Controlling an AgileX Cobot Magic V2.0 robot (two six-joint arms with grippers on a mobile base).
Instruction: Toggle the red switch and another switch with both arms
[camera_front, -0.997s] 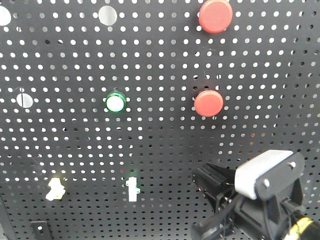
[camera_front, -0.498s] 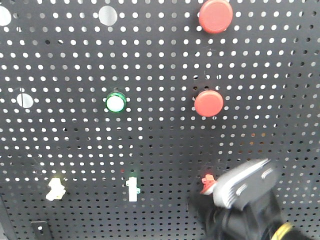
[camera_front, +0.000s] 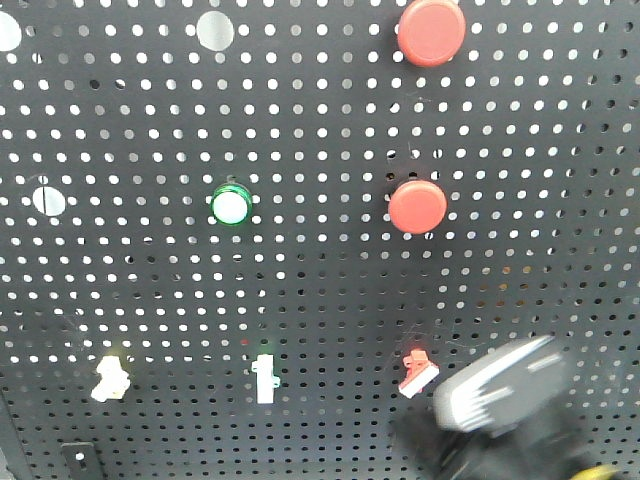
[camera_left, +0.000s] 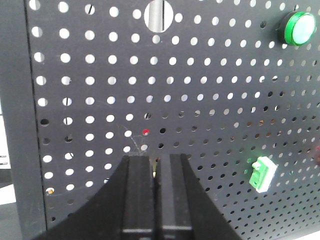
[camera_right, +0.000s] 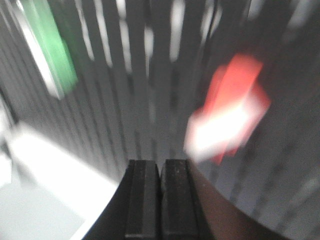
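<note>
The red switch (camera_front: 418, 371) sits low on the black pegboard (camera_front: 320, 290), its white lever slanting down to the left. It is a blurred red and white shape (camera_right: 230, 112) in the right wrist view, up and to the right of my shut right gripper (camera_right: 160, 162). That arm's grey block (camera_front: 500, 388) is smeared with motion just right of and below the switch. The pale yellow switch (camera_front: 110, 378) is at the lower left. My left gripper (camera_left: 156, 157) is shut and points at the board. Its fingers hide the yellow switch in that view.
A white toggle on a green base (camera_front: 264, 378) (camera_left: 262, 173) stands between the two switches. A green lit button (camera_front: 230, 206) is mid left. Two big red push buttons (camera_front: 431, 30) (camera_front: 417, 206) are upper right. A small black bracket (camera_front: 76, 456) is at the bottom left.
My right gripper has dropped down and to the right, off the spot it covered. The red switch, hidden a second ago, now shows. The rest of the board is unchanged.
</note>
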